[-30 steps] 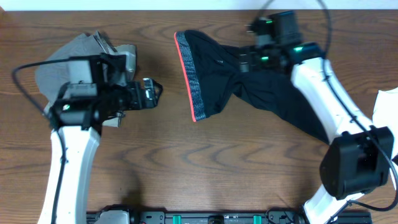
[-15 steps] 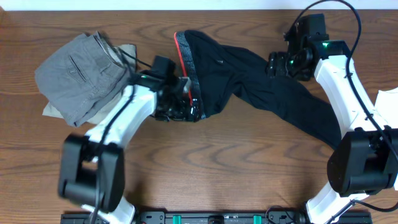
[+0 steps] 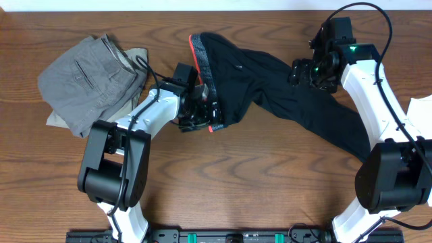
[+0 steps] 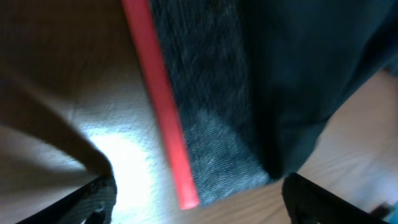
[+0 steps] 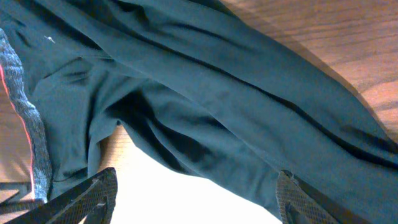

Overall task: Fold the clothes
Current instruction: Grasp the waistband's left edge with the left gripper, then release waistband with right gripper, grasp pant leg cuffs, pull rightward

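Dark leggings (image 3: 283,94) sprawled far-centre on worktop (image 3: 236,182), waistband (image 3: 202,67) at left. Only left wrist shows left fingers (image 4: 93,199) spread wide astride its near corner; right wrist shows right fingers (image 5: 87,199) spread wide over the legs. Grey trousers (image 3: 88,81) far left

near side of bench (image 3: 256,182) open, folded trousers (image 3: 88,77) block far-left corner, leggings (image 3: 270,88) sprawl far middle to right, left arm (image 3: 145,118) slants between them

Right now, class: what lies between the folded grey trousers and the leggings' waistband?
In the overhead view, the left gripper and its arm lie in the gap between the trousers and the waistband's lower end; farther up, only bare table.
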Action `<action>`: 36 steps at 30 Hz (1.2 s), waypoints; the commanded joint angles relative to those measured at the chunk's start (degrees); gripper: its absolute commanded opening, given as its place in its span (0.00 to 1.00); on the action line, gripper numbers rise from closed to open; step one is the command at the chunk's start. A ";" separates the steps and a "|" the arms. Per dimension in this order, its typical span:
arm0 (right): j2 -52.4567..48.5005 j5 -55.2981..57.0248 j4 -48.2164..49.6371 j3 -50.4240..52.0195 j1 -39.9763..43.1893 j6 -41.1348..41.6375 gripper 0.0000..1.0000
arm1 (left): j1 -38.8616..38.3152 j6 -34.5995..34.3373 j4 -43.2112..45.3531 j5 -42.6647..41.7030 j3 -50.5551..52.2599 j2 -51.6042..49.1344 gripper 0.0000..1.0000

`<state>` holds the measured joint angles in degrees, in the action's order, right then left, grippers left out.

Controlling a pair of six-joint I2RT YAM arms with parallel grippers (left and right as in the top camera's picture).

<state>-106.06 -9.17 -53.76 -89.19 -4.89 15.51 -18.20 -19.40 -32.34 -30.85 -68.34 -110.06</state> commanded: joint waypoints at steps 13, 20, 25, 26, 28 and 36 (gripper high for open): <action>-0.70 4.79 -1.11 0.07 0.96 0.74 0.81 | 0.24 -14.91 -0.85 -3.26 0.09 -2.97 0.06; -0.70 8.96 -2.71 0.07 4.07 0.76 0.84 | 9.51 -6.82 -14.29 4.96 -1.68 3.63 0.06; -0.94 8.68 -4.42 0.13 5.75 0.74 0.82 | 17.49 -4.28 -19.80 14.19 -1.66 11.06 0.05; -0.96 8.68 -4.85 0.33 5.75 0.74 0.82 | 18.53 -3.58 -19.78 14.19 -1.66 12.20 0.06; -0.96 8.72 -5.88 0.92 5.60 0.66 0.82 | 19.89 -3.50 -19.67 14.25 -1.66 13.86 0.06; -0.98 8.70 -7.45 6.56 9.27 3.17 0.83 | 20.39 -2.86 -21.18 18.49 -1.66 14.82 0.06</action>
<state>-106.13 -1.10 -60.75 -84.68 1.69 16.36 2.09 -23.51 -52.90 -15.62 -68.95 -95.31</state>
